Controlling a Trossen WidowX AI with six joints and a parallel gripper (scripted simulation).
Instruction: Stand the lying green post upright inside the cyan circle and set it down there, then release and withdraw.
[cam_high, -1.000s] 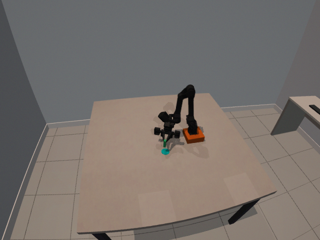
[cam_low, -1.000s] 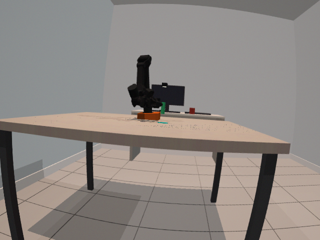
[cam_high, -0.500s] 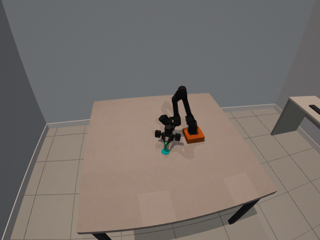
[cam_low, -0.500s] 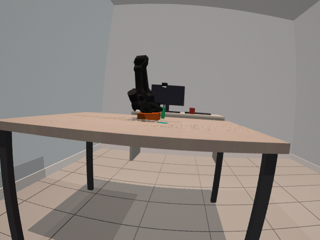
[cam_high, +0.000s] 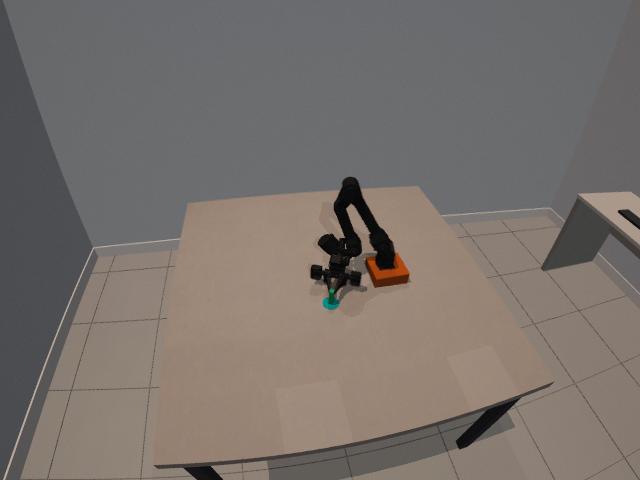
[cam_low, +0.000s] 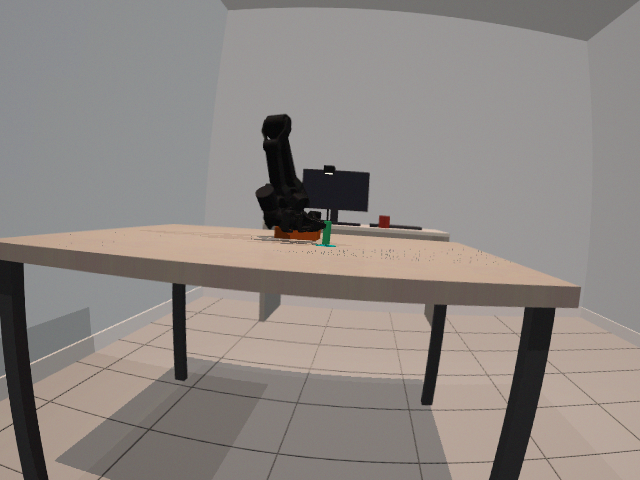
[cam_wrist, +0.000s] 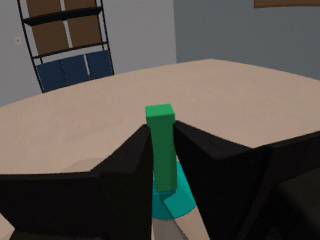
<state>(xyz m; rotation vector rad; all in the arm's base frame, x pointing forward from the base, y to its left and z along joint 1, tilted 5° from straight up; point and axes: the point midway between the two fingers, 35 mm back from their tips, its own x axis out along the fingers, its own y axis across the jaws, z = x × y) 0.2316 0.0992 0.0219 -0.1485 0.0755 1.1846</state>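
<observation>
The green post (cam_high: 331, 297) (cam_low: 326, 233) (cam_wrist: 163, 150) is upright, with its lower end at the cyan circle (cam_high: 330, 306) (cam_low: 330, 245) (cam_wrist: 186, 200). In the exterior view its foot is at or very close to the circle's surface; I cannot tell whether it touches. In the wrist view its foot shows over the circle, with cyan on both sides. My gripper (cam_high: 332, 290) (cam_low: 325, 225) (cam_wrist: 160, 129) is shut on the post near its upper part, one finger on each side.
The arm's orange base block (cam_high: 391, 277) (cam_low: 297, 234) stands on the table (cam_high: 248, 351) (cam_low: 206, 253), beside the gripper. Behind the table in the exterior view are a desk with a monitor (cam_low: 336, 190) and a red cup (cam_low: 384, 221).
</observation>
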